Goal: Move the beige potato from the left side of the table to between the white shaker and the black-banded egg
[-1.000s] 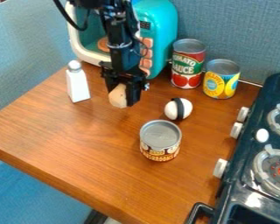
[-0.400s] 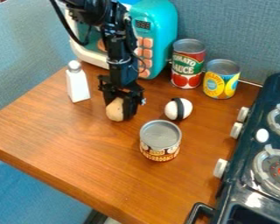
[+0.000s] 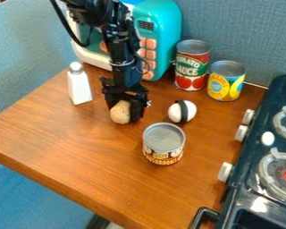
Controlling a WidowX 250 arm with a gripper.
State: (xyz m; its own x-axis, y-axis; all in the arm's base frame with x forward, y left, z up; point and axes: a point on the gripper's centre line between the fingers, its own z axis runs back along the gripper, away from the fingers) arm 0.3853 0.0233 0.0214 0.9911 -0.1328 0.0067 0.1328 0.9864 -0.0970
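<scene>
left of centre, the claw (image 3: 123,119) grasps a tan lump (image 3: 119,112) between a shaker (image 3: 80,86) at left and a banded ball (image 3: 176,112) at right; a can (image 3: 164,143) stands lower right.

Bench (image 3: 86,154): brown wood grain, glossy. Toy oven (image 3: 163,22), teal and white, at top centre. White shaker (image 3: 80,86), upright, upper left. Red can (image 3: 192,67) and yellow can (image 3: 226,81), both upright, side by side, upper right of centre. White ball (image 3: 182,111) with black band, below red can. Short can (image 3: 163,144), upright, grey top, just right of centre.
</scene>
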